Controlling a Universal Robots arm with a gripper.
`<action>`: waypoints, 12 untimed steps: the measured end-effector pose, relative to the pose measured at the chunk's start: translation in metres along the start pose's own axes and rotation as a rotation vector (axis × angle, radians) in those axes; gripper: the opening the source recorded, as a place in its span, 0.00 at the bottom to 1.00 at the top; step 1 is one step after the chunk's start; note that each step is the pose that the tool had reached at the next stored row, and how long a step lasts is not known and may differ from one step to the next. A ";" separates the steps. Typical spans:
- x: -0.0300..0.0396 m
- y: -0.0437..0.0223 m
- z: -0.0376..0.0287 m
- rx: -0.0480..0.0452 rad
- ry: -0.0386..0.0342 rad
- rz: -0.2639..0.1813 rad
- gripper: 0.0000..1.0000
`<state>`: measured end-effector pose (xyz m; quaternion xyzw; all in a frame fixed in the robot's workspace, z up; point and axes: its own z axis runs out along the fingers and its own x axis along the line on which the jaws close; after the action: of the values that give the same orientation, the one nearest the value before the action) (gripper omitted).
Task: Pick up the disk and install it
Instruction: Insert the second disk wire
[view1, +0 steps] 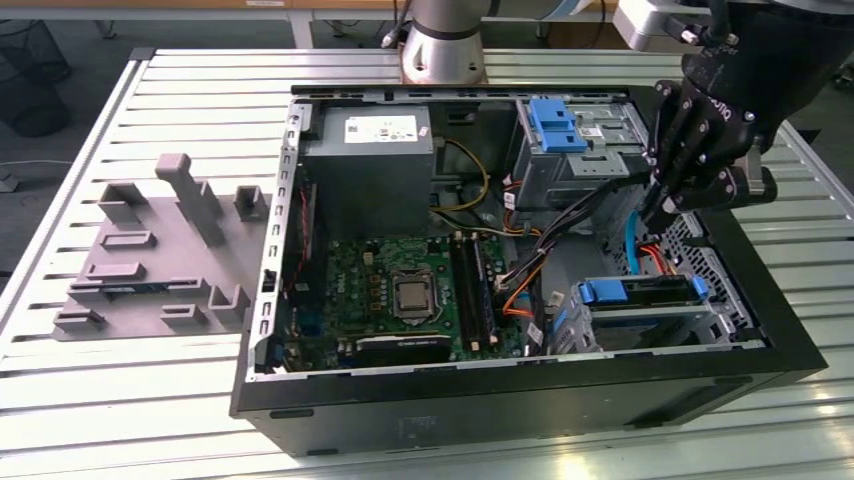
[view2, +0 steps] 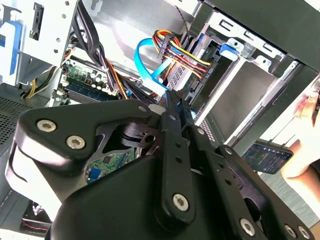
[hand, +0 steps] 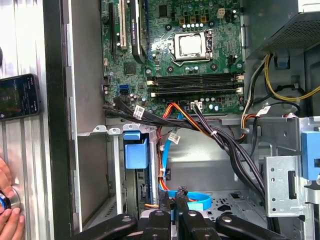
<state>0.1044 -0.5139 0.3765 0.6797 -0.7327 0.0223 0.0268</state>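
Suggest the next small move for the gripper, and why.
Probably lift straight up a little. The gripper is shut on something, its tips close beside the blue cable and the wire bundle, while the disk seems to sit already in the drive cage. A sideways move from here could snag the cables.

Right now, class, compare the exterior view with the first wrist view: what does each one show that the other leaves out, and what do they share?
Exterior view: a grey fixture tray with upright blocks lies on the slatted table at the exterior view's left, outside the open computer case.

First wrist view: a phone lies outside the case wall, and a person's hand is beside it.

Shared: the green motherboard, a blue carrier tab at a drive bay, and the gripper inside the case near that bay.
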 end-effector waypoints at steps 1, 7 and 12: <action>0.0000 0.0000 0.0000 0.0000 -0.0001 0.000 0.16; 0.0029 -0.0002 0.0013 0.0000 -0.0004 0.000 0.16; 0.0078 -0.0006 0.0052 -0.0008 -0.0117 0.000 0.16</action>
<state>0.1044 -0.5221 0.3719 0.6798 -0.7328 0.0180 0.0228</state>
